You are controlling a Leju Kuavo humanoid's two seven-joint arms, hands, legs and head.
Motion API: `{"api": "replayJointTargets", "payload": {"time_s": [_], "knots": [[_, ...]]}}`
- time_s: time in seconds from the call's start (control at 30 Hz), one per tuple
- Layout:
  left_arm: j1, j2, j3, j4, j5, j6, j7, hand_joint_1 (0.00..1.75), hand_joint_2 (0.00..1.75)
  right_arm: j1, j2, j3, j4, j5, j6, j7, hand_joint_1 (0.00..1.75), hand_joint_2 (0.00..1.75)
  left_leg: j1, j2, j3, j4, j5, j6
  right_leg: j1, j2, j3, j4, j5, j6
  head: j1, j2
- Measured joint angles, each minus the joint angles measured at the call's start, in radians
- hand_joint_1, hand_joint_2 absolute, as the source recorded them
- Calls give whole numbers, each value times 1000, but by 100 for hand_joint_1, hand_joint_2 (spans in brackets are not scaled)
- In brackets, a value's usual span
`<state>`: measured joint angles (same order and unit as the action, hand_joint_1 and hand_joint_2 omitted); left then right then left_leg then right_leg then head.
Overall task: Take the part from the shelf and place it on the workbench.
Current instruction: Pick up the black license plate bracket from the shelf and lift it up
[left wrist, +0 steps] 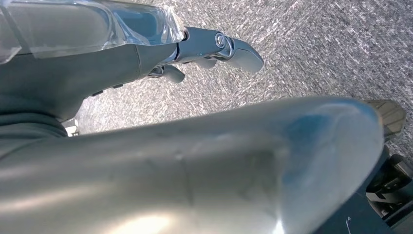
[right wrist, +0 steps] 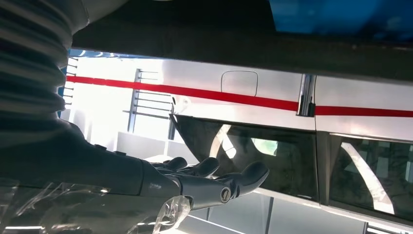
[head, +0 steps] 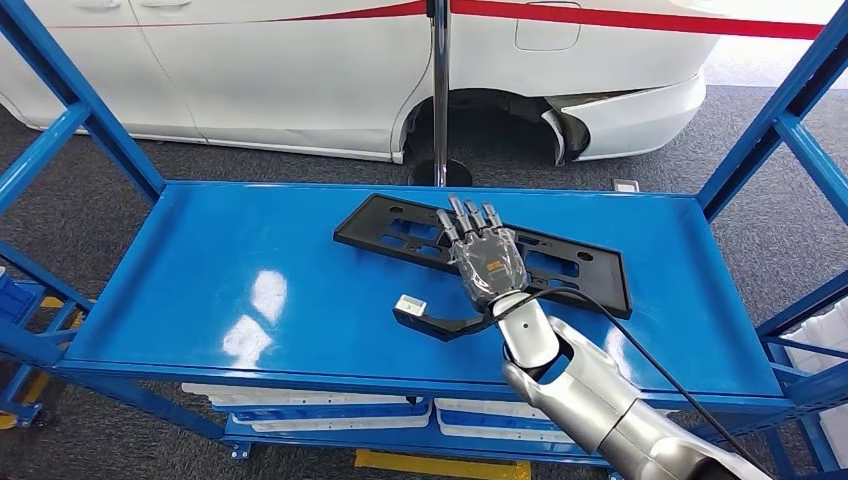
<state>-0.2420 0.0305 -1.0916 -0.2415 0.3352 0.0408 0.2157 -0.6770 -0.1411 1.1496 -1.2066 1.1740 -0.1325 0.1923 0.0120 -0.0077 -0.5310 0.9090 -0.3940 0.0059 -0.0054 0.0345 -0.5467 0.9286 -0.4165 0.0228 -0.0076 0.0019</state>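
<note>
The part (head: 395, 226) is a long flat black plate with cut-outs, lying at an angle on the blue shelf top (head: 230, 270). A curved black arm with a small pale tab (head: 411, 304) is the camera mount on my right wrist. My right hand (head: 487, 260) is spread flat over the middle of the plate, fingers pointing away from me. In the right wrist view the fingers (right wrist: 209, 180) are stretched out with a gap between them and the dark part (right wrist: 234, 46). My left hand (left wrist: 209, 46) hangs over the grey carpet and holds nothing.
Blue uprights (head: 770, 130) frame the shelf on both sides. A white car (head: 300, 70) and a chrome post (head: 440, 90) stand behind it. Pale bins (head: 320, 410) sit on the lower level. A black cable (head: 640, 350) runs along my right forearm.
</note>
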Motion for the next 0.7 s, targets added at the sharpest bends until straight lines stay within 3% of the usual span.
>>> {"api": "replayJointTargets", "payload": {"time_s": [0.7], "knots": [[2, -1, 5, 0, 0, 3, -17, 0, 0, -1, -6, 30, 2, -20, 13, 2, 0, 175, 0, 0, 0, 0, 0, 0, 0, 0, 0, 0, 0, 0, 0, 0]]}}
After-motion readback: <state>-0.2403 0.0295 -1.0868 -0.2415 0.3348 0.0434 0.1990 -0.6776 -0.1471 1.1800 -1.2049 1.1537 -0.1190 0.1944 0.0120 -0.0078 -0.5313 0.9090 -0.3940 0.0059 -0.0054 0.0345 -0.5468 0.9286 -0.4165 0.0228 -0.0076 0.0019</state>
